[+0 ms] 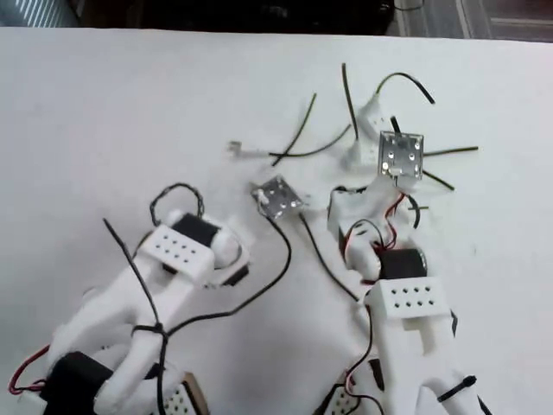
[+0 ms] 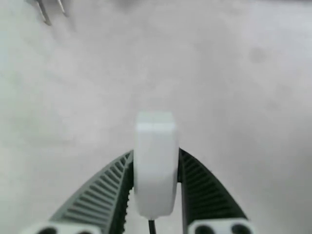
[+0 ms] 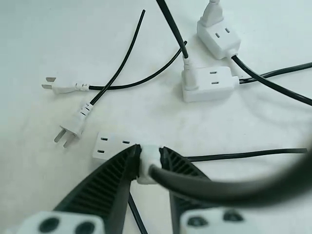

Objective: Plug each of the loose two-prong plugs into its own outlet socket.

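White plug (image 2: 155, 168) pinched in left gripper (image 2: 155, 155), nose down over the table (image 2: 243, 73); right gripper (image 3: 149, 149) squeezes another plug (image 3: 146, 158) beside a socket (image 3: 109, 145).

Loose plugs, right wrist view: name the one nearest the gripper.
The plug beside the nearest socket; the other plug lies beyond it, farther off.

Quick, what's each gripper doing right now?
Left gripper: closed on a white corded block.
Right gripper: closed on a plug at its cord end.
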